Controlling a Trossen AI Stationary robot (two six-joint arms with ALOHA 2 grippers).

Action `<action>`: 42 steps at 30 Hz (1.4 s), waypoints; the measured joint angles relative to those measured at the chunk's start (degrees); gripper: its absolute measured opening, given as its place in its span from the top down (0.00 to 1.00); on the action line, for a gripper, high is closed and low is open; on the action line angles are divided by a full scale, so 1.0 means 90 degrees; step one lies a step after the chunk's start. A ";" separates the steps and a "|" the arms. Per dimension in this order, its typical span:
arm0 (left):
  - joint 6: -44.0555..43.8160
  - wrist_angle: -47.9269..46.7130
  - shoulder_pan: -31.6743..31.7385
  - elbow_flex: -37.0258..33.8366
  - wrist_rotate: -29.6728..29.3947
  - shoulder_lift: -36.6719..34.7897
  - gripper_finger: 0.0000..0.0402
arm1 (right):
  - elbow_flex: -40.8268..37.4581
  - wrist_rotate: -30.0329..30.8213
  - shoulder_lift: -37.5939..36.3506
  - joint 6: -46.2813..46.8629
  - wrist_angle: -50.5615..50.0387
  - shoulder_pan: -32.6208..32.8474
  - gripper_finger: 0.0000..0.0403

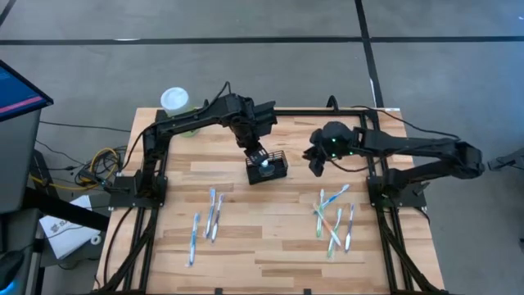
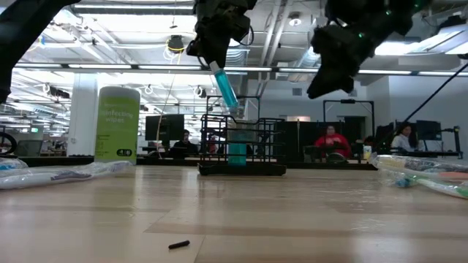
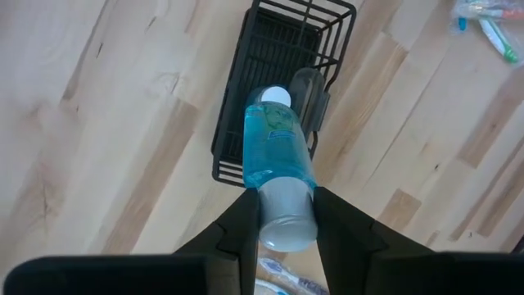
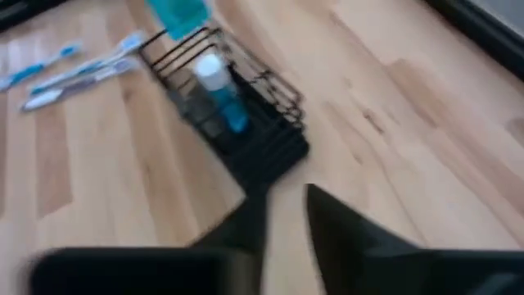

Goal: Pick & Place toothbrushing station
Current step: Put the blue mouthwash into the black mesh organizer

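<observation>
caddies (image 1: 268, 170): I'm counting one
bottles (image 3: 278, 152): I'm seeing two
canisters (image 1: 175, 102): I'm counting one
toothbrush clusters (image 1: 206, 221): I'm seeing two

Robotics lab inside open-plan office hall. Two arms clamped at wooden table's (image 1: 270, 250) left and right edges. Bare concrete floor (image 1: 246, 65) around table, taped lines across it. Cables (image 1: 102, 160) trailing off left edge. Beyond far edge: exposed ceiling ducts (image 2: 274, 29), strip lights, rows of monitors (image 2: 164, 128), people (image 2: 333, 139) seated at desks.
</observation>
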 joint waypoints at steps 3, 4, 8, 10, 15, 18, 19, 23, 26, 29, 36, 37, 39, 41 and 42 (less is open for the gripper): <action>0.0086 0.0002 0.0020 0.0000 -0.0003 0.0000 0.79 | -0.0397 -0.0359 -0.0037 0.0388 0.0564 -0.0122 0.97; 0.0107 0.0002 0.0025 0.0000 -0.0003 0.0000 0.79 | -0.0501 -0.0571 -0.0005 0.0561 0.0773 -0.0152 0.96; 0.0203 0.0049 0.0072 0.0000 -0.0006 0.0000 0.79 | -0.0699 -0.0816 0.0420 0.0901 0.1180 -0.0155 0.99; 0.0203 0.0054 0.0108 0.0000 -0.0006 0.0000 0.79 | -0.0690 -0.0806 0.0645 0.0931 0.1506 -0.0140 0.99; 0.0223 0.0105 0.0143 0.0000 -0.0010 0.0000 0.79 | -0.0685 -0.0806 0.1339 0.1058 0.1806 -0.0168 1.00; 0.0223 0.0176 0.0144 0.0000 -0.0003 0.0000 0.79 | -0.0686 -0.0790 0.1736 0.1080 0.1896 -0.0180 0.99; 0.0223 0.0181 0.0143 0.0000 0.0003 0.0000 0.79 | -0.0689 -0.0792 0.1840 0.1083 0.1958 -0.0177 1.00; 0.0220 0.0181 0.0143 0.0000 0.0007 0.0000 0.79 | -0.0690 -0.0932 0.2231 0.1090 0.2405 -0.0168 1.00; 0.0220 0.0186 0.0143 0.0000 0.0010 0.0000 0.79 | -0.0688 -0.1078 0.2466 0.1093 0.2519 -0.0154 1.00; 0.0221 0.0212 0.0143 0.0000 0.0048 0.0000 0.79 | -0.0685 -0.1101 0.2683 0.1117 0.2544 -0.0071 1.00; 0.0257 0.0240 0.0143 0.0000 0.0048 0.0000 0.79 | -0.0685 -0.1124 0.3059 0.1338 0.2983 0.0099 1.00; 0.0259 0.0240 0.0143 0.0000 0.0048 0.0000 0.79 | -0.0685 -0.1127 0.3099 0.1351 0.3009 0.0122 1.00; 0.0269 0.0237 0.0143 0.0000 0.0048 0.0000 0.79 | -0.0685 -0.1127 0.3179 0.1378 0.3043 0.0138 1.00; 0.0274 0.0240 0.0143 0.0000 0.0048 0.0000 0.79 | -0.0685 -0.1131 0.3223 0.1400 0.3113 0.0136 1.00; 0.0274 0.0239 0.0143 0.0000 0.0048 0.0000 0.79 | -0.0685 -0.1129 0.3220 0.1409 0.3191 0.0132 1.00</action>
